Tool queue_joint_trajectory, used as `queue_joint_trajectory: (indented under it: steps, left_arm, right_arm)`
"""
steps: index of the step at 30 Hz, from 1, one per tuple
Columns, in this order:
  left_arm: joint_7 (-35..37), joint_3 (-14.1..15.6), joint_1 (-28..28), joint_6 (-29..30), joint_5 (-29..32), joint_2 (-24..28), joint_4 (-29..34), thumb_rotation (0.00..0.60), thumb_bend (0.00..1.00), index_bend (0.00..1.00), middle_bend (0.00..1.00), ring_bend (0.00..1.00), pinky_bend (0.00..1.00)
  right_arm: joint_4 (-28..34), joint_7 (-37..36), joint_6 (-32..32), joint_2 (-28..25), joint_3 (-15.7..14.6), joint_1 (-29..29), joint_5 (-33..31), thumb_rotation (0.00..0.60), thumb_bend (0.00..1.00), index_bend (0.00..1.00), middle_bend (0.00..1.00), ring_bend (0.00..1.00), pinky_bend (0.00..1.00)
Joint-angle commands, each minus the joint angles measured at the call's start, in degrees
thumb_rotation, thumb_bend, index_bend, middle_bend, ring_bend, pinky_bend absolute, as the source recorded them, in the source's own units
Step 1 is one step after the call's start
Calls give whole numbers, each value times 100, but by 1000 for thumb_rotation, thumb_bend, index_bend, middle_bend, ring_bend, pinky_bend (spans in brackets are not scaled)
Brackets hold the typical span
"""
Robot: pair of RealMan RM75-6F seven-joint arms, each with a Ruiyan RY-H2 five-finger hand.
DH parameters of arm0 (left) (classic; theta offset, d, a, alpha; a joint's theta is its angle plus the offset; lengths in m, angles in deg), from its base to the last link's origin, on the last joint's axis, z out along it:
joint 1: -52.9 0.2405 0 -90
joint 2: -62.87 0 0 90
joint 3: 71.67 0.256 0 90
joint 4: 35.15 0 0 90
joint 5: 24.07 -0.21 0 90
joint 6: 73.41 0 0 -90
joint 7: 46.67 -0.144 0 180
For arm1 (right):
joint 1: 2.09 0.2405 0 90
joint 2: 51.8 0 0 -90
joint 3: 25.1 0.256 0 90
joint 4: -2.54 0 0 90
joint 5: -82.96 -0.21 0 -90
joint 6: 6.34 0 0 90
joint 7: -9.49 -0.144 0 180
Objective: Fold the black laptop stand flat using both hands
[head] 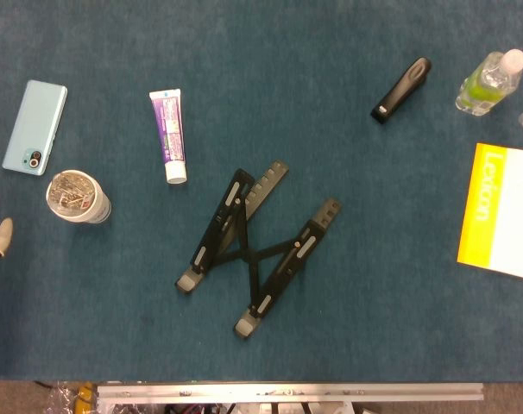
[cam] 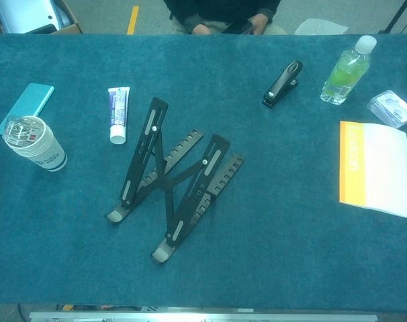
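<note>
Stand point(cam: 173, 184) sits mid-table, propped open, rails raised: folding not begun, all of it left. Toothpaste tube point(cam: 117, 114) at its 11 o'clock. Left hand point(head: 0, 237) barely visible at 9 o'clock edge, grip unclear. Right hand unseen.

Head cam: high up, looks nearly straight down on the worktop point(head: 348, 78); near edge w/ metal rail point(head: 287, 391) at 6 o'clock. Chest cam: lower, tilted fwd toward 12 o'clock, sees far edge & floor beyond, a bit nearer. Both share the mid worktop: laptop stand point(head: 257, 246) point(cam: 173, 184) centre, cup at 9, yellow booklet at 3.
</note>
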Motion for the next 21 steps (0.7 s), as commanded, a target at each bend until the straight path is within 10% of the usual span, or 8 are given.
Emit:
queue_joint_trajectory:
  steps: [1,21]
  left_arm:
    - [-18,2,-21,-44,9,-11,-5,403,358,192,148,120,88]
    - [180,-49,-38,47,-106,141,35,402,358,192,148,120,88]
  right_arm:
    - [-2,-4,2,10,6,4,4,600,162,117,210,147,233]
    - [768,-1700,862,-436,-205,600,616,600,156,98,196,134,233]
